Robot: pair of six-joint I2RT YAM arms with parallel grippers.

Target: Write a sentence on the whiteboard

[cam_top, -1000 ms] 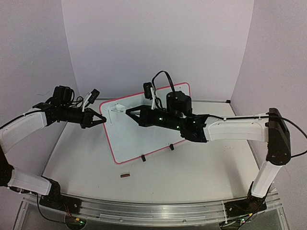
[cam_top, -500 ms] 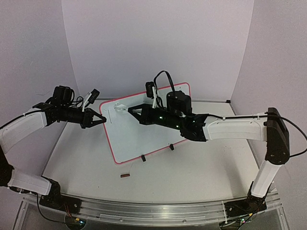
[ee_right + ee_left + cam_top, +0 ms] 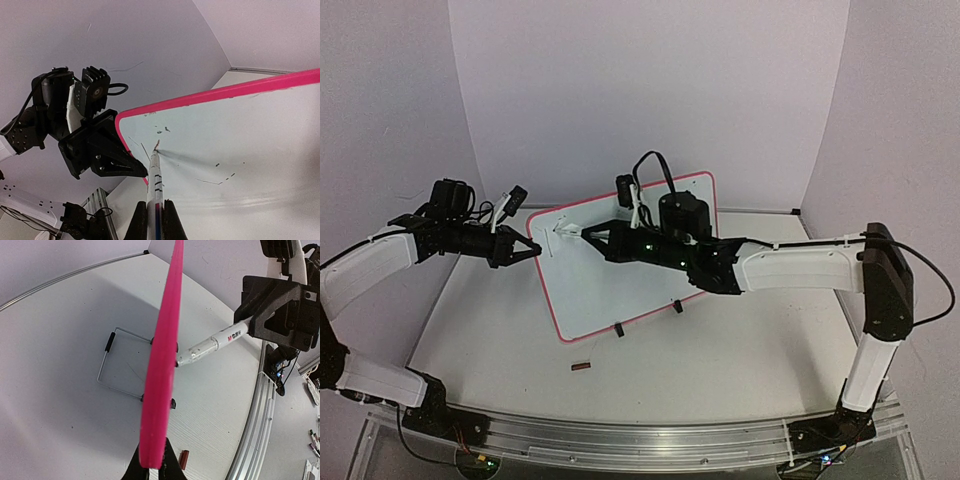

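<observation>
The whiteboard (image 3: 620, 260) stands tilted on two black clip feet, white with a red rim. My left gripper (image 3: 534, 247) is shut on its left rim; the left wrist view shows the rim (image 3: 162, 370) edge-on between my jaws. My right gripper (image 3: 588, 233) is shut on a white marker (image 3: 156, 185), and the marker tip (image 3: 157, 145) touches the board near its upper left corner. A short dark stroke (image 3: 145, 150) lies beside the tip, with a few faint marks further right. No readable word of the sentence shows.
A small red-brown cap (image 3: 581, 366) lies on the table in front of the board, also in the left wrist view (image 3: 183, 459). A wire stand (image 3: 122, 365) props the board from behind. The curved white backdrop (image 3: 640, 90) rises close behind the board.
My right gripper has shifted the marker slightly along the board's upper left area. The left arm and board have not moved.
</observation>
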